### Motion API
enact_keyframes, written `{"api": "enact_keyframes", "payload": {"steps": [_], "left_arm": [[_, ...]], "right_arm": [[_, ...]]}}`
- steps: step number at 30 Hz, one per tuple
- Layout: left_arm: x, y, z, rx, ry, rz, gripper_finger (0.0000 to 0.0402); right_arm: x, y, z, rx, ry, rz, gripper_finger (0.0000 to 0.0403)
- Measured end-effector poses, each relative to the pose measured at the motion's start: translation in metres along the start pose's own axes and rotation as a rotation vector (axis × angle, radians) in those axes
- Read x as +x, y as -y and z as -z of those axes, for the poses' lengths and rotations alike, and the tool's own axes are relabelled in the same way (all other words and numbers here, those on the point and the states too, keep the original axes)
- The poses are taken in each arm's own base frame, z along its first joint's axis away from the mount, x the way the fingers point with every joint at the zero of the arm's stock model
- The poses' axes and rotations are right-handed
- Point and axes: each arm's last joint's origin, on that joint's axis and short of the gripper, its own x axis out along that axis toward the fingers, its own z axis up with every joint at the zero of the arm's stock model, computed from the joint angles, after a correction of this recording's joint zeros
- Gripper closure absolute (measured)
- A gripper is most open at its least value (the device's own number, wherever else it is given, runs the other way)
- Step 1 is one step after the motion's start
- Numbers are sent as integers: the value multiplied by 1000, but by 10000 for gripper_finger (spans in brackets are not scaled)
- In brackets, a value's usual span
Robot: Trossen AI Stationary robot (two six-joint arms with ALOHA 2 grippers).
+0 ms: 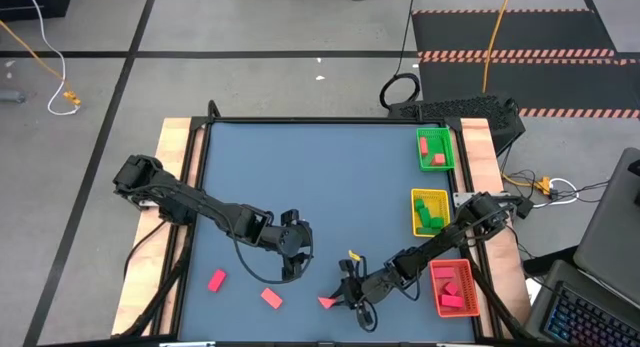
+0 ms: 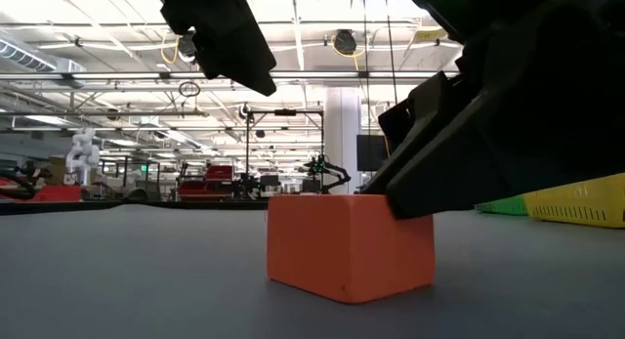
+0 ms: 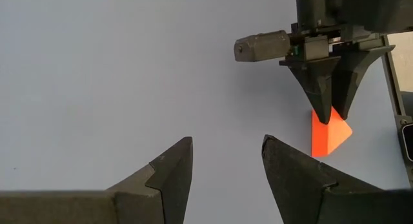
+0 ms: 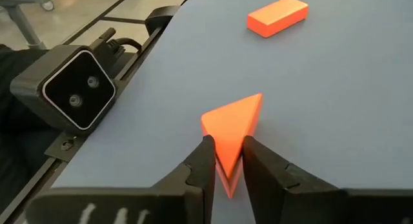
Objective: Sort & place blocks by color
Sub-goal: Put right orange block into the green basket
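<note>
Right claw [image 4: 223,161] pinches a smooth red triangular block [image 4: 233,126].

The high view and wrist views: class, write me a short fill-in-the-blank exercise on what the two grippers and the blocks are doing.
1. The right gripper has its fingers either side of the red ____ block.
2. The left gripper holds ____.
3. The red plastic tray holds only ____ blocks.
4. Away from the grippers, ____ red cuboid blocks lie loose on the blue table.

Missing words: triangular; nothing; red; two
</note>
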Motion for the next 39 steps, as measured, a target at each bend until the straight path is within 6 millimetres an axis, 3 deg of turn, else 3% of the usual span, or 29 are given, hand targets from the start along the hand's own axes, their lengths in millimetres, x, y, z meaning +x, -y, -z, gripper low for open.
{"api": "enact_keyframes", "payload": {"steps": [6,14,23,29,35,39], "left_arm": [[0,0,0,-4,-1,0,213],[0,2,2,1,-7,2,213],[0,2,2,-2,-8,2,213],[-1,3,2,1,-10,4,213],[-1,3,3,3,-15,2,213],[-1,3,3,3,-15,2,213]], "right_arm": [[1,5,0,8,-8,28,349],[0,9,1,-23,-4,121,398],[0,14,2,-68,-29,126,397],[-6,13,-9,-60,18,125,344],[-12,10,-25,-17,119,105,255],[-10,11,-23,75,118,104,191]]}}
